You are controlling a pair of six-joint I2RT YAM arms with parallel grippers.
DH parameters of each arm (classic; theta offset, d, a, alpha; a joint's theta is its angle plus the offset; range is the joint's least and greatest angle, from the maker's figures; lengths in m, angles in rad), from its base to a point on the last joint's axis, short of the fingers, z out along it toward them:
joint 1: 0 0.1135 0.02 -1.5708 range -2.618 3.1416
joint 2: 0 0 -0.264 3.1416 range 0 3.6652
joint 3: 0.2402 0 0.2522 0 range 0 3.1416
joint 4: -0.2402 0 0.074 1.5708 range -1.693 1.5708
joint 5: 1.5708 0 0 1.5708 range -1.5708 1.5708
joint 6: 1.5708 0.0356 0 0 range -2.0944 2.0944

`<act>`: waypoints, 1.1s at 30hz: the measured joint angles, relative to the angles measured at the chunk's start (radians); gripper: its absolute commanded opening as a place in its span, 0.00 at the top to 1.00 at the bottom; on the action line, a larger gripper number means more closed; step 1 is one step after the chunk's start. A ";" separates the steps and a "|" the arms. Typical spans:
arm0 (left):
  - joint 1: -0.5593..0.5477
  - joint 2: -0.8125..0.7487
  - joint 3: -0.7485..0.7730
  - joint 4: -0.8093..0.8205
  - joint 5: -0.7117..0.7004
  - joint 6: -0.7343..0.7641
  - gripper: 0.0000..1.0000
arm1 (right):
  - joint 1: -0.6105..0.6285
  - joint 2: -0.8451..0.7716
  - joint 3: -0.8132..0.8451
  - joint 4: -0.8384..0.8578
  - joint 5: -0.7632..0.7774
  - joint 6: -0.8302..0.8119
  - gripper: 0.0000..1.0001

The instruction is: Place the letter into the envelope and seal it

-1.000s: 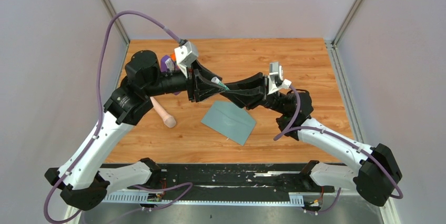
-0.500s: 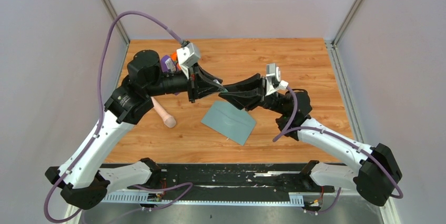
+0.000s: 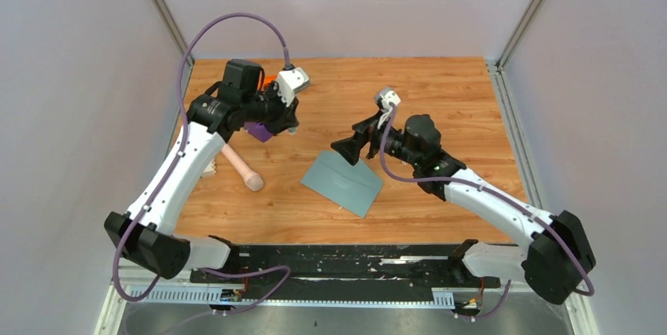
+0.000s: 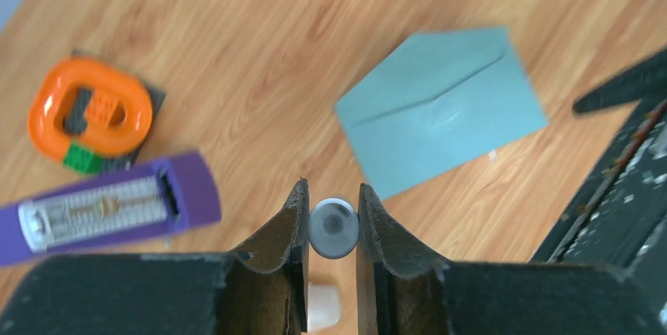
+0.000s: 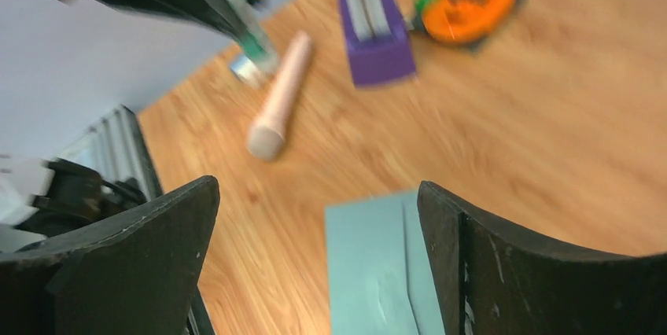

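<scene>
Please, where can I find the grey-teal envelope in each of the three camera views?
Top external: the envelope lies near the picture centre.
Left wrist: the envelope is at upper right, beyond the fingers.
Right wrist: the envelope is at bottom centre, seen between the fingers.
Shared landmark: the purple box, in all three views.

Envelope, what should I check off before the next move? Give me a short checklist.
1. The envelope lies flat on the table, touched by neither gripper: ok.
2. Its flap looks open: ok. Sealed: not yet.
3. The letter is inside: cannot tell; no view shows it.
4. The right gripper is open and empty, over the envelope's far edge: ok.
5. The left gripper is shut on a small grey stick, off to the side: ok.
</scene>
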 measured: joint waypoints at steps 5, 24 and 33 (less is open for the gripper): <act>0.105 0.034 -0.111 -0.005 0.005 0.123 1.00 | -0.040 0.147 -0.012 -0.197 0.070 0.052 0.60; -0.175 0.190 -0.598 0.776 0.271 0.084 1.00 | -0.112 0.428 -0.032 -0.404 0.055 0.357 1.00; -0.212 0.263 -0.723 1.029 0.235 -0.035 1.00 | -0.120 0.465 -0.069 -0.422 0.060 0.356 1.00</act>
